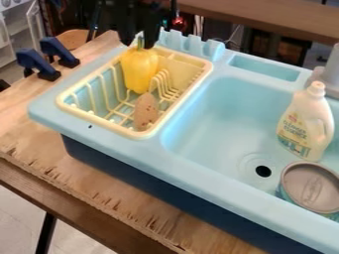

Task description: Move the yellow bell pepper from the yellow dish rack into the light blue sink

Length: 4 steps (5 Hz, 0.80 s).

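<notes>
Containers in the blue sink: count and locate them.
2: a white bottle behind and right of the drain, and a round can in front of the bottle. Others may be past the view's right edge.

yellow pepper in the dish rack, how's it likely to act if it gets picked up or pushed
The yellow pepper may be slippery, as its skin looks smooth. Its plump, undented sides suggest it is fairly stiff. Pushed, it could tip or roll, being tall and rounded, though the rack might stop it.

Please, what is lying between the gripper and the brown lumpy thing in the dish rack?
In the camera view, the yellow pepper lies between the gripper and the brown lumpy thing, inside the dish rack.
</notes>
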{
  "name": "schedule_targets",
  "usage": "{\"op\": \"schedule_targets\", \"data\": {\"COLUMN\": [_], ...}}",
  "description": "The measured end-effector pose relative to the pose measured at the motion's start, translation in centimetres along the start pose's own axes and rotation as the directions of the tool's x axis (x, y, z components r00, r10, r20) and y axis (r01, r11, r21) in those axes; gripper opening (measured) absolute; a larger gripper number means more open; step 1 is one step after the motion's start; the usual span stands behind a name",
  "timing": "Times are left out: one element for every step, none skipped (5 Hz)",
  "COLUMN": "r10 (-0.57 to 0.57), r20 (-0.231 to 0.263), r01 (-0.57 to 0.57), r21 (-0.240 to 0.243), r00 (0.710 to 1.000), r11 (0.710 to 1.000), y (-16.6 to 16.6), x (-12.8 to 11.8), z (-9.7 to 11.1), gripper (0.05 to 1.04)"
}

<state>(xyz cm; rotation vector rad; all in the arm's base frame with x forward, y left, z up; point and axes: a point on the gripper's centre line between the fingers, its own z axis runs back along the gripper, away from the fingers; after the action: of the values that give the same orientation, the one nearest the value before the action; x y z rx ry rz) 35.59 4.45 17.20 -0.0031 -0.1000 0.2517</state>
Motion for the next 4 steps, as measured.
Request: {"op": "schedule_targets", "data": {"r10": [0.009, 0.019, 0.039, 0.037], "r20": [-0.017, -0.022, -0.035, 0.008], "r01": [-0.009, -0.020, -0.039, -0.037], "r21": [-0.002, -0.010, -0.008, 0.051], "r00": [1.000, 1.000, 0.999, 0.999], "r11": [1.000, 1.000, 0.999, 0.998], "y": [0.0, 0.1, -0.1, -0.8], "x": [-0.3, -0.4, -0.9, -1.6], "z": [-0.4, -0.7, -0.4, 2.5], "gripper": [0.274, 0.158, 0.124, 0.120]}}
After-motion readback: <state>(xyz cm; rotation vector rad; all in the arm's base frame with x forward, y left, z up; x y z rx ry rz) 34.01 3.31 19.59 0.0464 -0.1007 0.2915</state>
